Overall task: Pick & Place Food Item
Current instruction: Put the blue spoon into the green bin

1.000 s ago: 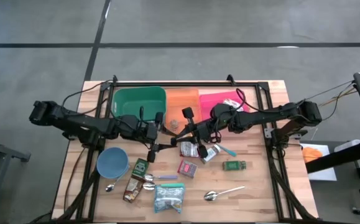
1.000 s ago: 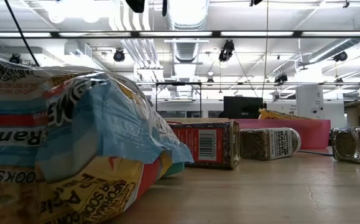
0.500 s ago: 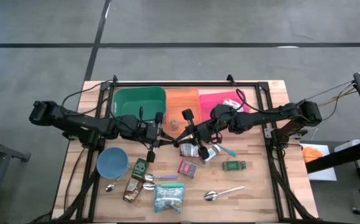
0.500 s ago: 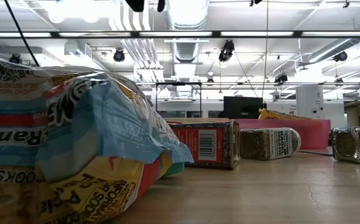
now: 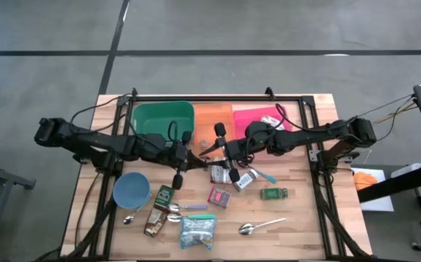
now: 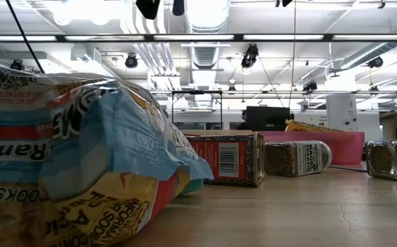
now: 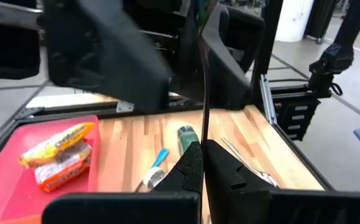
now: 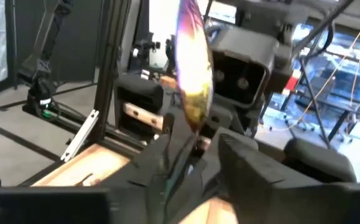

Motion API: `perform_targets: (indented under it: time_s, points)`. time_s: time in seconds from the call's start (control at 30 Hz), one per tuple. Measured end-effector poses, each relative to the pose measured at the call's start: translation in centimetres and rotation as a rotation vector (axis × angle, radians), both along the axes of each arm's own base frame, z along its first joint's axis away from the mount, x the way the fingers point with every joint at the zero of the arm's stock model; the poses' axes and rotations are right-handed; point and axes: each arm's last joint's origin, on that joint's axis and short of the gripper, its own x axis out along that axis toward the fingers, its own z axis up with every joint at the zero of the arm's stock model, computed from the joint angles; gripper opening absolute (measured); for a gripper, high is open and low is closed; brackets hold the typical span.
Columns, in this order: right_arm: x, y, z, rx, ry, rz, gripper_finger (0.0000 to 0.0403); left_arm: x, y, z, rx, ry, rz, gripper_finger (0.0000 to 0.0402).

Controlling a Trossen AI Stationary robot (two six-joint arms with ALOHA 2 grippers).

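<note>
A thin, shiny spoon stands upright in mid-air over the table's middle, in front of the orange bin [image 5: 212,116]. The left wrist view shows it only as a thin dark line [image 7: 203,74]. My left gripper [image 7: 203,149] reaches in level from the table's left and is shut on it. My right gripper [image 8: 196,138] faces it from the table's right and is open. One right finger stands on each side of the spoon. In the high view the two grippers meet at the spoon [image 5: 202,149]. My left gripper pinches the spoon between its two fingers, coming level from the table's left. The spoon stands upright and edge-on in the hold, lifted clear of the table. My right gripper: I cannot tell whether a finger still touches the spoon.
A green bin [image 5: 163,120] and a pink bin [image 5: 257,116] holding a noodle packet [image 7: 58,155] flank the orange bin. Below the arms lie a blue bowl [image 5: 131,191], spoons, spice jars [image 5: 274,193], a red box [image 5: 219,196] and a ramen packet [image 5: 197,231].
My left gripper's fingers have shut on the spoon, and my right gripper's fingers have then come apart from it. Both hands stayed where they were, each rolling a little about its wrist. The spoon has kept its place between them.
</note>
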Motion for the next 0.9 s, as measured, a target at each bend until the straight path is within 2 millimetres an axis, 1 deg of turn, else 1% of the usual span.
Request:
perform_targets:
  time_s: [0.07, 0.17, 0.27, 0.37, 0.57, 0.7, 0.77, 0.9]
  points:
    - [0.0, 0.0, -0.1, 0.009, 0.009, 0.000, 0.0184, 0.0, 0.0, 0.2, -0.005, 0.016, 0.003, 0.0001]
    - [0.0, 0.0, 0.0, 0.024, 0.013, -0.016, 0.0220, 0.0, 0.0, 0.4, -0.015, 0.046, 0.018, 0.0001]
    - [0.0, -0.1, 0.0, 0.026, 0.014, -0.038, 0.0245, -0.2, 0.1, 0.7, -0.016, 0.071, 0.035, 0.0001]
    - [0.1, -0.2, 0.0, 0.037, 0.016, -0.070, 0.0261, -0.7, 0.3, 1.1, -0.010, 0.109, 0.074, 0.0001]
    - [0.1, -0.5, -0.1, 0.066, 0.033, -0.170, 0.0271, -2.2, 0.8, 2.4, 0.005, 0.186, 0.181, 0.0001]
    - [0.1, -0.7, -0.6, 0.102, 0.085, -0.250, 0.0272, -3.5, 1.2, 3.1, 0.030, 0.259, 0.264, 0.0000]
    - [0.1, -0.8, -1.0, 0.122, 0.131, -0.291, 0.0272, -4.2, 1.5, 3.4, 0.051, 0.306, 0.330, 0.0000]
    - [-0.1, -1.0, -2.1, 0.156, 0.246, -0.369, 0.0272, -5.8, 2.4, 3.4, 0.100, 0.424, 0.534, 0.0000]
